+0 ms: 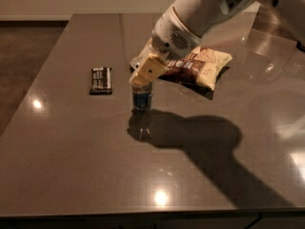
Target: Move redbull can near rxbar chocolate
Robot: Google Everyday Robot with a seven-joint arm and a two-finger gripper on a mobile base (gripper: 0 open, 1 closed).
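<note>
While the rxbar chocolate [101, 80] lies flat on the left of the table [71, 175], the gripper [142, 84] near its right grips the top of the upright redbull can [142, 99]. A snack bag [202, 67] lies farther right.

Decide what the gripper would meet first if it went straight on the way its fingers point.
The gripper points down and slightly left, straight at the redbull can that its fingers grip. Past the can it would probably meet only the table, though depth is hard to judge.

Dark table [86, 166] bears rxbar chocolate [101, 80] and snack bag [200, 67] (cream-brown); gripper [143, 82] clasps redbull can [142, 99].
</note>
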